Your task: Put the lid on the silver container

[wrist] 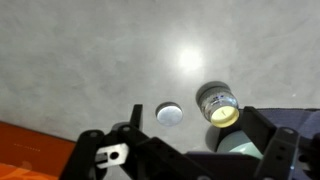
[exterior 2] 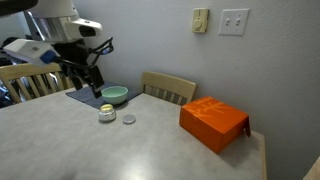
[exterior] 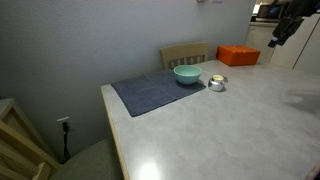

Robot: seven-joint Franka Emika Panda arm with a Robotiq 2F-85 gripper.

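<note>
The silver container (wrist: 218, 103) is a small shiny round pot with a yellowish inside, standing open on the grey table. It shows in both exterior views (exterior: 216, 83) (exterior 2: 107, 114). The lid (wrist: 171, 113) is a flat silver disc lying on the table just beside it, also seen in an exterior view (exterior 2: 128, 119). My gripper (wrist: 195, 128) (exterior 2: 93, 86) is open and empty, hovering above the table with the lid and container between its fingers in the wrist view. In an exterior view it hangs well above the table.
A teal bowl (exterior 2: 115, 96) sits on a dark mat (exterior: 150, 92) next to the container. An orange box (exterior 2: 213, 123) stands at the table's far corner. A wooden chair (exterior 2: 168, 88) is behind the table, by the wall.
</note>
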